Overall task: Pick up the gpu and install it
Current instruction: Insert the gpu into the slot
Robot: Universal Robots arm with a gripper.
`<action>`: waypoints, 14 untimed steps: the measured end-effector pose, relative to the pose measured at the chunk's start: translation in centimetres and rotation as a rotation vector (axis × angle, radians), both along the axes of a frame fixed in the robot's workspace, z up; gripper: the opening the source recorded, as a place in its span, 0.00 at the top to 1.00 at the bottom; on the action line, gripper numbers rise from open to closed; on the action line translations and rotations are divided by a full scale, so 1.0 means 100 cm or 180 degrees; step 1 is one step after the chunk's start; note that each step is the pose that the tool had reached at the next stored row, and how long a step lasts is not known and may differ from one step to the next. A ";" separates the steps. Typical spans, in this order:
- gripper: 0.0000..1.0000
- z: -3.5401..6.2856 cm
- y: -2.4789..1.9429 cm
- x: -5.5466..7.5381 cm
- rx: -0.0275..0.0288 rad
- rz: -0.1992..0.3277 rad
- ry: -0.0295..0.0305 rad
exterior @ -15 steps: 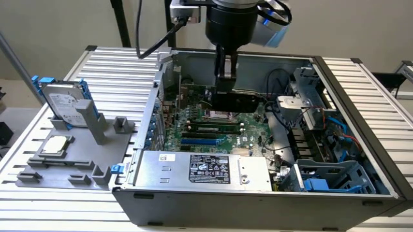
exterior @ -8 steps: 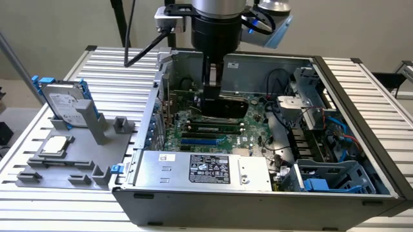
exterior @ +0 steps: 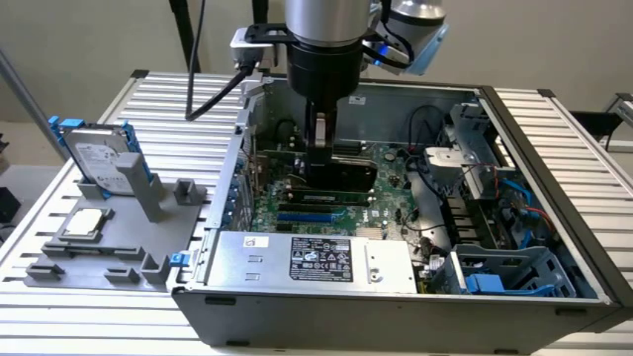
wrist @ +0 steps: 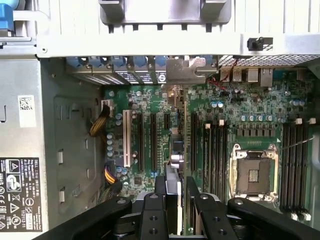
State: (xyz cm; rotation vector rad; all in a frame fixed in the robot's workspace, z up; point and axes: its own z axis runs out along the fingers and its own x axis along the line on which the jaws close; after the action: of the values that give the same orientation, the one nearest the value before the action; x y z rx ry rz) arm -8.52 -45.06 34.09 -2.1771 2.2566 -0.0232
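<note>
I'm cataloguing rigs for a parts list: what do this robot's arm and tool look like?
The arm is a silver-grey cylinder over a black one, with a blue-ringed joint cap. A black bracket sits beside it, trailing a black cable. The tool has two black, blocky fingers with round screw holes.

The gpu (exterior: 348,176), a thin green circuit card with a black cooler, stands on edge at the exterior view's centre, over the motherboard (exterior: 390,194).

Light: bright, even, diffuse, from above. Shadows: soft, under arm (exterior: 322,44) and gpu (exterior: 346,174) on motherboard (exterior: 316,204); case (exterior: 396,311) interior dimmer than table (exterior: 178,96). Glare: mild sheen on power supply (exterior: 247,259). Wrist view: gripper (wrist: 176,185) dark in foreground.
</note>
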 end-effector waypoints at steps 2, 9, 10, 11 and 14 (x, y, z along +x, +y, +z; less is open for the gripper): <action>0.73 -0.0026 -0.0006 -0.001 0.0006 0.0000 -0.0025; 0.73 -0.0139 -0.0008 -0.003 0.0027 -0.0087 -0.0035; 0.73 -0.0152 -0.0007 -0.003 0.0033 -0.0111 -0.0035; 0.73 -0.0164 -0.0008 -0.004 0.0041 -0.0130 -0.0035; 0.73 -0.0200 -0.0008 -0.008 0.0060 -0.0141 -0.0044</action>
State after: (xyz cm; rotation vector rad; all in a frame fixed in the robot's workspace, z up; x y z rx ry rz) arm -9.36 -45.14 32.09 -2.1112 2.2877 -0.0172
